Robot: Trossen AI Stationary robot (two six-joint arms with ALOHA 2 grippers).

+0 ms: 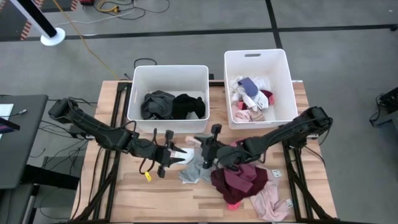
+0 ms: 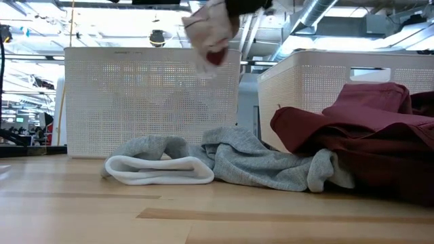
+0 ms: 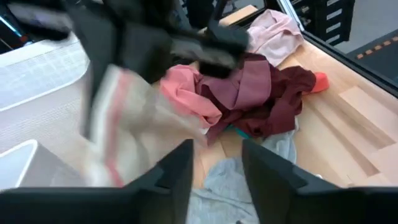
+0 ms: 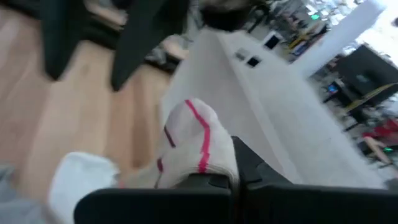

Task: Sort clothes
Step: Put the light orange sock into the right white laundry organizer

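Note:
My right gripper is shut on a white sock with pink stripes, which hangs high above the table in the low view. My left gripper stands open just left of it, facing the sock, with nothing between its fingers. On the table below lie a folded white piece and a grey garment, which rests against a maroon pile. A pale pink garment lies at the near right. My right gripper pinches the sock between its two fingers at a bunched, striped part. The fingers come nearly level from the table's right side. The sock is lifted clear of the table and droops below the fingers.
Two white bins stand at the far side: the left one holds black and dark grey clothes, the right one light and pink ones. A small yellow tag is attached to the left gripper's cable. Bare wood shows at the near left.

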